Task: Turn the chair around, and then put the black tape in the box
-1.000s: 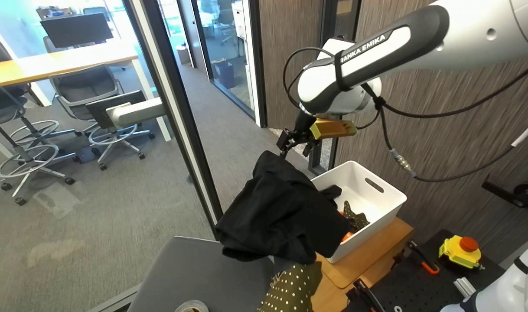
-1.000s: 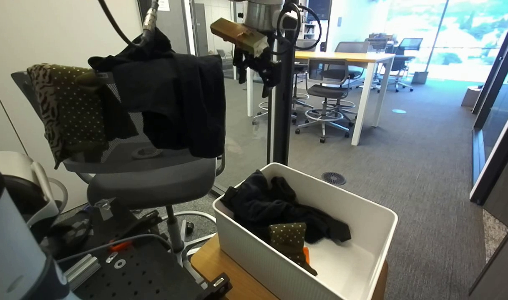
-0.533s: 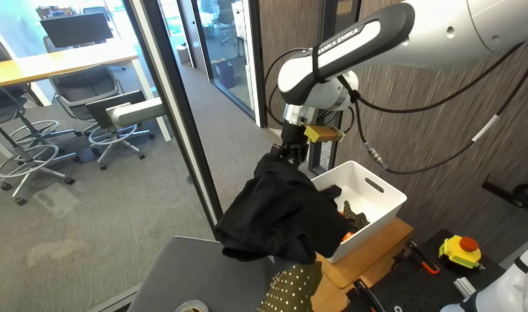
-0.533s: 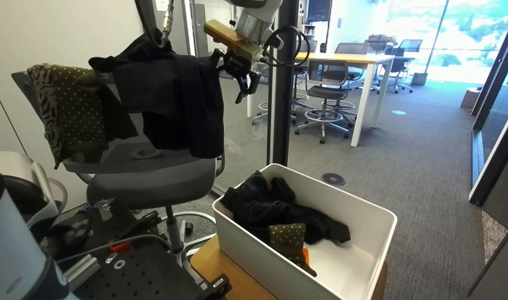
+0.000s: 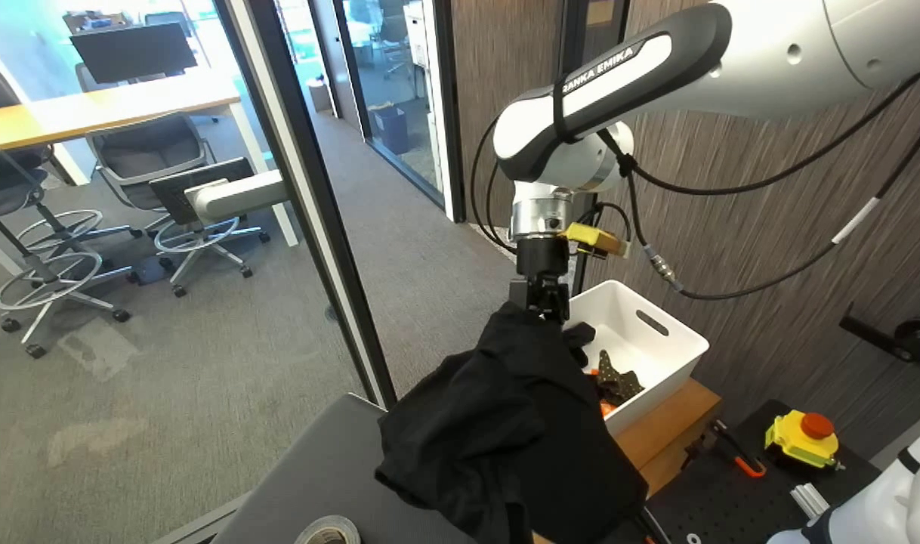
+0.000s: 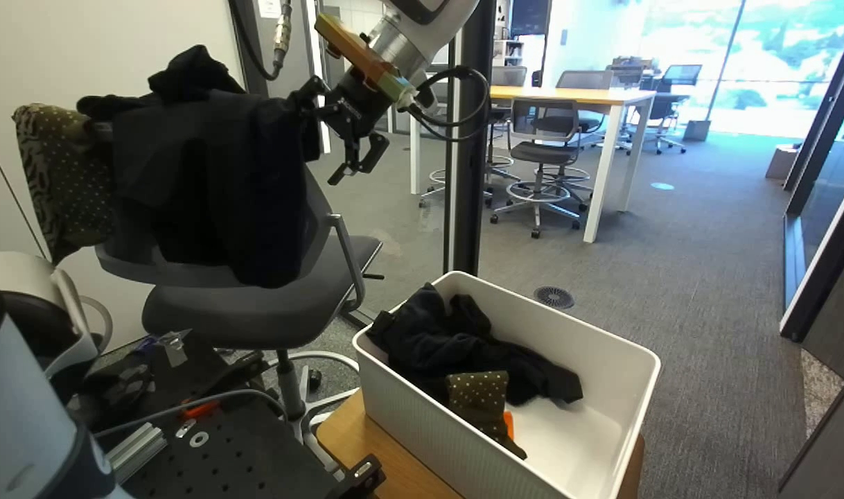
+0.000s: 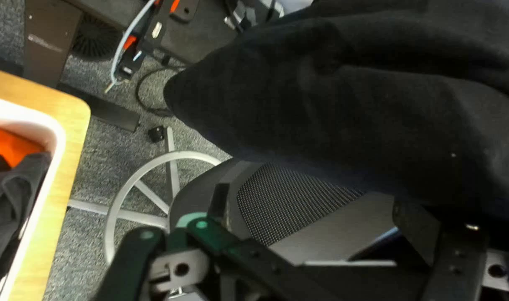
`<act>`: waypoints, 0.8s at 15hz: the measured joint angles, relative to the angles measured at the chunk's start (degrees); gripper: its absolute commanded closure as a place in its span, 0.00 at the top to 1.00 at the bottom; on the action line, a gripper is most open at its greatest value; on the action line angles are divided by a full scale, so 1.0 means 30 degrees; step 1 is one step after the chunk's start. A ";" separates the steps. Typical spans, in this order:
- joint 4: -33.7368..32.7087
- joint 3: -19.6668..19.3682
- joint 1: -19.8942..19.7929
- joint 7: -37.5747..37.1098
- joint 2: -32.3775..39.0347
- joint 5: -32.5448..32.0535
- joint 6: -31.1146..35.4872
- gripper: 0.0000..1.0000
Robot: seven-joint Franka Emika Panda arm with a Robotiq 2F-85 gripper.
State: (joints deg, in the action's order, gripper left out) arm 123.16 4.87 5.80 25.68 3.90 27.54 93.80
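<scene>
Chair: standing just beside the bench, facing its draped back toward the robot base and so screening the seat from it; presumably needing the turn to bring the black tape within reach, apparently lying on that seat as a greyish roll, partly out of view and well apart from the box. Bearing a black cloth over the back, likely hiding the best hold. Reaching with the arm from high above, holding the wrist bent and pointing the tool down at the back's upper corner on the box side. Holding the fingers wide apart and clamping nothing; resting one against the cloth or just beside it, hard to tell which. Probably aiming to push the back round rather than pinch it.
</scene>
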 measured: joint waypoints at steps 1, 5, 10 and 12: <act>0.0387 0.0065 0.0004 0.0047 -0.0290 0.0211 -0.0469 1.00; 0.2562 0.0365 0.0107 0.0137 -0.2084 0.1372 -0.0838 1.00; 0.3956 0.0166 0.0124 -0.0124 -0.4127 0.0622 -0.0827 1.00; 0.3740 -0.0206 -0.0086 -0.0151 -0.4750 -0.1074 -0.0830 1.00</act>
State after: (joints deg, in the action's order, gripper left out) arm 134.38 4.26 5.54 25.23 -10.35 24.32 91.31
